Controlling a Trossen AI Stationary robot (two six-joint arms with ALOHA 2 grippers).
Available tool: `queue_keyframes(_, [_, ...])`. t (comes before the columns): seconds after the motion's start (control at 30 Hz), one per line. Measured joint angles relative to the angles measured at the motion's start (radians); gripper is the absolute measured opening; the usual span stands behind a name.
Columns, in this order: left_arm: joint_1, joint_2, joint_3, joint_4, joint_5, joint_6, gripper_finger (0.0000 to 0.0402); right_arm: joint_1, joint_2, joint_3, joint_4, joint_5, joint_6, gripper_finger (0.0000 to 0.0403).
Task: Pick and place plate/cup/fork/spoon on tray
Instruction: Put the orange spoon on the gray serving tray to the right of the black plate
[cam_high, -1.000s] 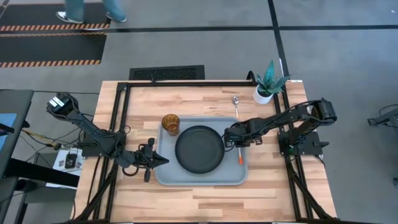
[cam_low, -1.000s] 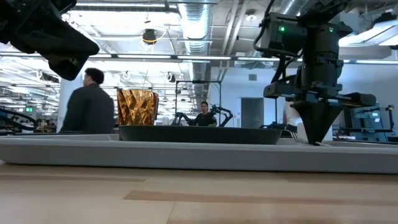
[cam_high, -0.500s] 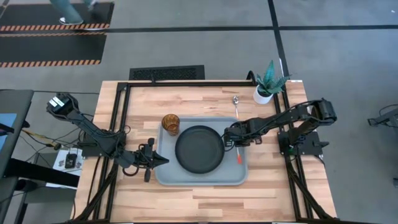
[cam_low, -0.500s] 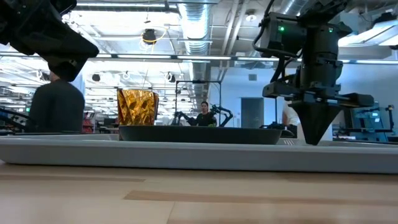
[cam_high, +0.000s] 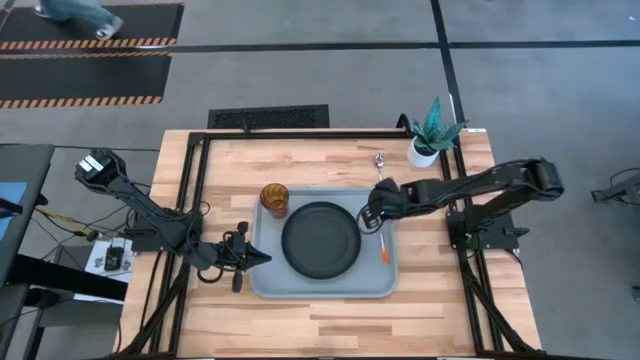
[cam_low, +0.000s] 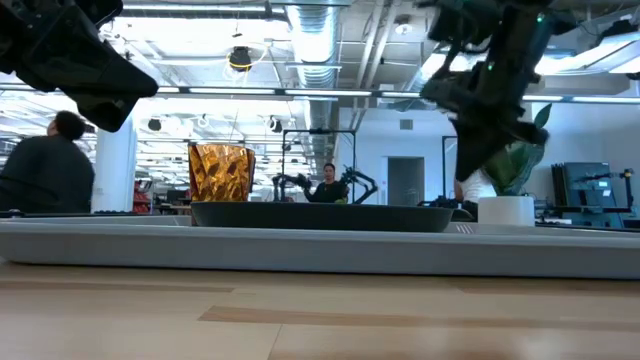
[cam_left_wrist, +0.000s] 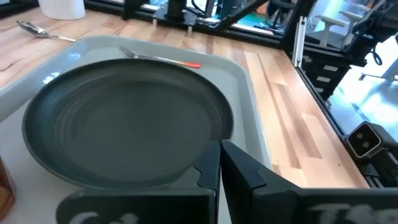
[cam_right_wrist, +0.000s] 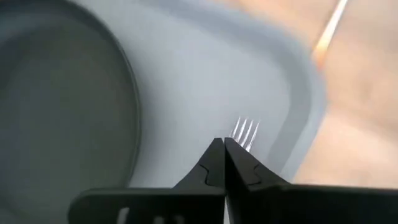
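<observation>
Tray (cam_high: 265, 283) mid-table (cam_high: 330, 325) — plate (cam_high: 320, 240) at its centre, cup (cam_high: 275, 199) in a far corner, fork (cam_high: 379, 243) along the plate's right side. Three of four done, by my reading. Spoon (cam_high: 380, 166) is on bare wood beyond the tray. Right claw (cam_high: 367, 222) above the fork, pinched together, holding nothing. Left claw (cam_high: 262, 258) closed, empty, at the tray's left edge.

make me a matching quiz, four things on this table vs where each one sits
Things:
1. plate
2. cup
3. fork
4. spoon

Places:
A. on the bare wood, outside the tray, near the plant pot
B. middle of the tray
C. tray corner on the left arm's side
D. along the tray edge on the right arm's side

Pairs: 1-B, 2-C, 3-D, 4-A
</observation>
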Motion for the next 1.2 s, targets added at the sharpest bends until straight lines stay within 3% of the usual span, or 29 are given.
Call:
queue_keyframes(0.17, [0.000,0.000,0.000,0.000,-0.026,0.024,0.0000,-0.087,-0.058,-0.048,0.087,0.020,-0.151,0.0005])
queue_keyframes(0.37, [0.000,0.000,0.000,-0.005,-0.068,0.032,0.0000,-0.247,0.038,-0.050,0.174,-0.052,-0.259,0.0012])
queue_keyframes(0.63, [0.000,0.008,0.000,-0.028,-0.078,0.024,0.0000,-0.436,0.156,-0.023,0.194,-0.077,-0.314,0.0071])
queue_keyframes(0.93, [0.000,0.008,0.000,-0.045,-0.096,0.015,0.0000,-0.506,0.271,0.003,0.228,-0.052,-0.386,0.0131])
queue_keyframes(1.2, [0.000,0.008,0.000,-0.051,-0.097,0.009,0.0000,-0.536,0.340,0.007,0.261,-0.051,-0.390,0.0114])
